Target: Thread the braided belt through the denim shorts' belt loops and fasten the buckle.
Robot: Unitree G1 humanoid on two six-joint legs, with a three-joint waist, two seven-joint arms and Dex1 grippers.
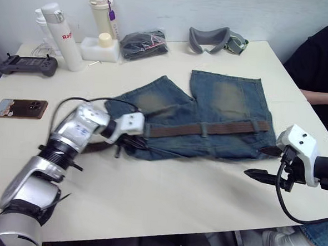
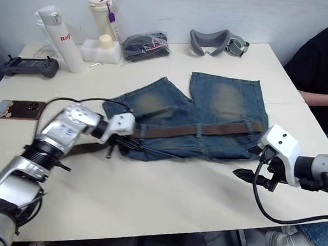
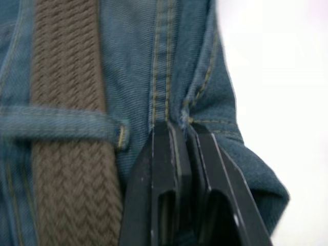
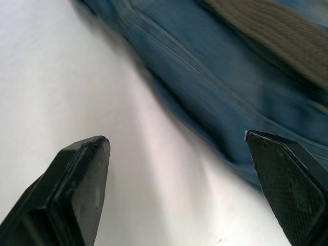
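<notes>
Belt (image 1: 208,129) lies threaded along the waistband of the shorts (image 1: 221,104), its long axis running left to right across the table (image 1: 165,195). Left gripper (image 3: 185,128), nearer, is pinched together on the denim edge just beside it; right gripper (image 4: 177,146), fingers wide apart, hovers off the opposite end.
</notes>
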